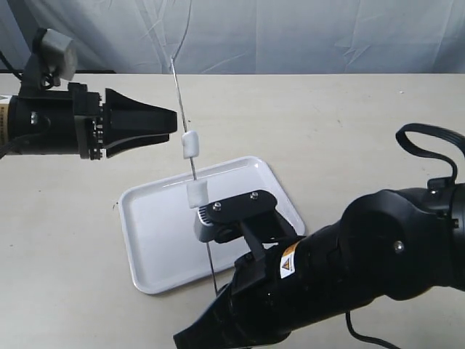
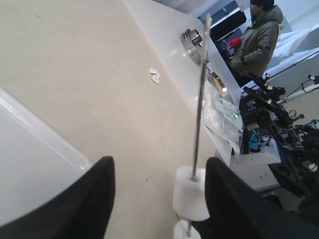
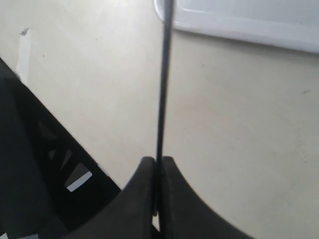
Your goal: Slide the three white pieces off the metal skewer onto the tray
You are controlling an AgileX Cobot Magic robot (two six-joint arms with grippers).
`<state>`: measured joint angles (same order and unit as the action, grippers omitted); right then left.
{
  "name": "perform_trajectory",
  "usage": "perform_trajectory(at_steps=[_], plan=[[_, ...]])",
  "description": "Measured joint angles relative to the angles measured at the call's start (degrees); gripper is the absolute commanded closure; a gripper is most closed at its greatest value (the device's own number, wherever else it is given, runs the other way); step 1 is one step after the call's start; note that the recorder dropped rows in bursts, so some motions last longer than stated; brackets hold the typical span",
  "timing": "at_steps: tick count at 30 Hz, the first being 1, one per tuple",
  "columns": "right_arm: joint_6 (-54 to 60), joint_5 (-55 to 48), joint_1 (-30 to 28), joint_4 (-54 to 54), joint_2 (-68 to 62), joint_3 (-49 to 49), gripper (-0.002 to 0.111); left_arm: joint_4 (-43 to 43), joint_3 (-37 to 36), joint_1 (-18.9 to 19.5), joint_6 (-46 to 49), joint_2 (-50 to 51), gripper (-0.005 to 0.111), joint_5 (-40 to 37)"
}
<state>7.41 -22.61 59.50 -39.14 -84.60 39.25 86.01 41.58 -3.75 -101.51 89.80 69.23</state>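
Note:
The metal skewer [image 1: 183, 116] stands tilted over the tray [image 1: 156, 240]. My right gripper [image 3: 158, 164] is shut on the skewer's lower end [image 3: 163, 74]; in the exterior view that gripper [image 1: 217, 289] sits at the tray's near edge. Two of the white pieces [image 1: 189, 144] [image 1: 197, 193] are threaded on the rod. My left gripper [image 1: 174, 123] is open beside the top piece. In the left wrist view that piece [image 2: 192, 194] lies between the fingers [image 2: 234, 199], close to one of them, with another piece [image 2: 185, 230] below.
The tray's white rim [image 3: 249, 25] lies beyond the right fingers. A pale tabletop [image 1: 349, 131] surrounds the tray, with a grey curtain behind. Small white scraps [image 2: 155, 75] lie on the table. A person [image 2: 259, 40] and equipment stand past the table edge.

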Motion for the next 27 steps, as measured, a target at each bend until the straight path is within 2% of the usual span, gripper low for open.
perform_trajectory(at_steps=[2, 6, 16, 27], plan=[[-0.52, 0.40, 0.00, 0.62, 0.00, 0.00, 0.109, 0.99, 0.00, 2.47, -0.72, 0.00, 0.053, 0.14], [-0.92, 1.30, 0.00, 0.88, 0.00, 0.00, 0.109, 3.02, 0.00, 3.14, -1.30, -0.08, 0.053, 0.14], [-0.92, 1.49, 0.00, 1.10, 0.00, 0.00, 0.109, 2.55, 0.00, -2.09, -1.49, -0.21, 0.053, 0.14], [-0.96, 1.65, 0.00, -0.42, 0.00, 0.00, 0.109, -1.34, 0.00, -2.94, -1.49, -4.01, 0.053, 0.36]])
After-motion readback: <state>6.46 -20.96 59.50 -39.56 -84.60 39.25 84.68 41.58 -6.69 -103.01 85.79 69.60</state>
